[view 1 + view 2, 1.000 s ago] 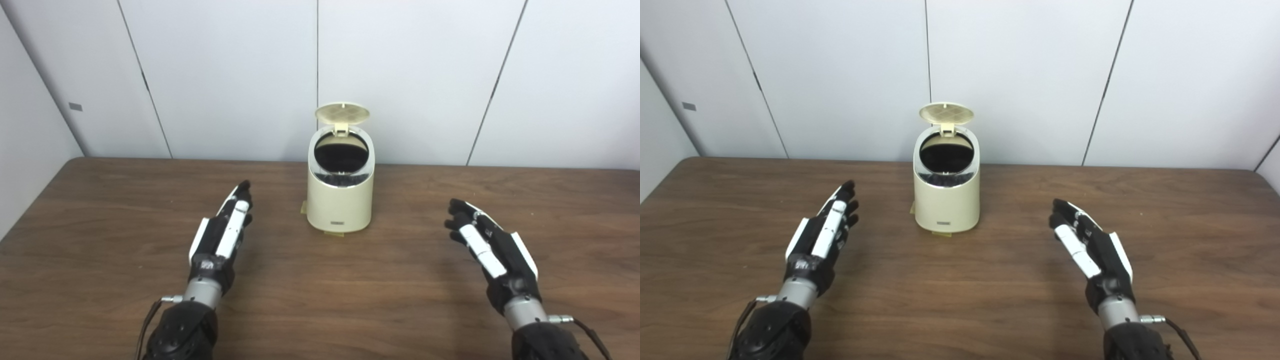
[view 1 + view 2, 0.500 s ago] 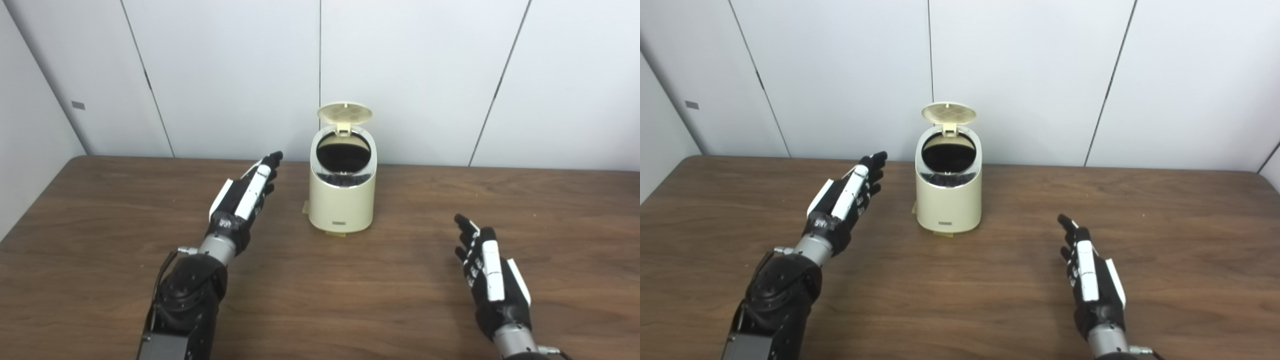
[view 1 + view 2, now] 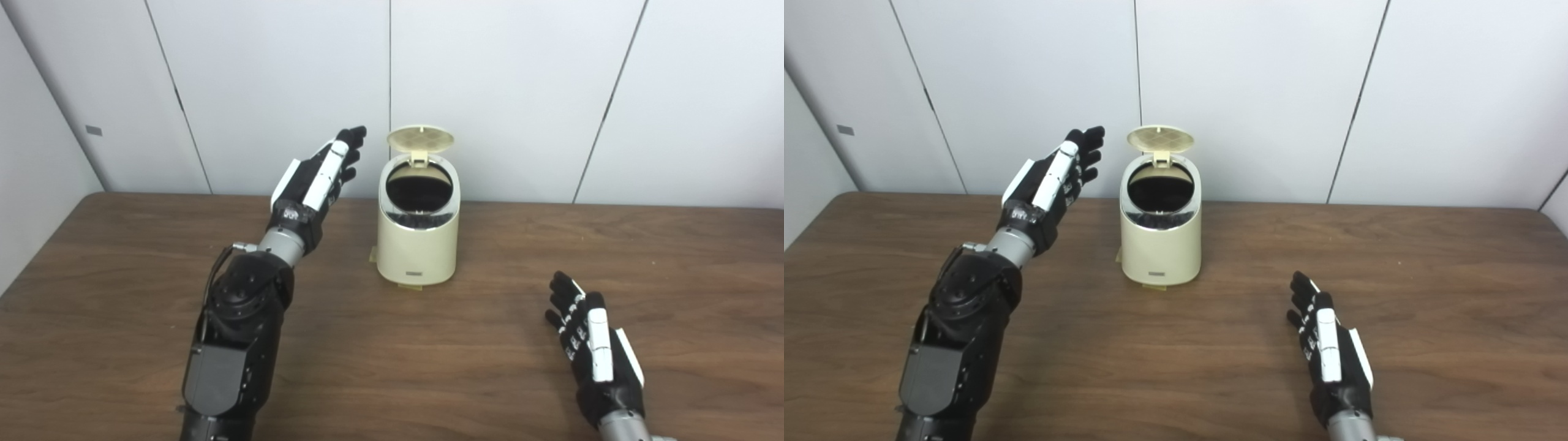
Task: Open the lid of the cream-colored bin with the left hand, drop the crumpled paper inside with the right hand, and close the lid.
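Fingers (image 3: 343,153) of my left hand (image 3: 315,177) are spread, holding nothing, raised just left of the upright lid (image 3: 421,138); the cream bin (image 3: 418,236) stands mid-table. My right hand (image 3: 591,349) lies open, well apart.

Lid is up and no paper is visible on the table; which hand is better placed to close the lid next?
Left. The left hand is raised, open, beside the upright lid of the cream-colored bin. The right hand is open, low near the table's front edge, far from the lid.
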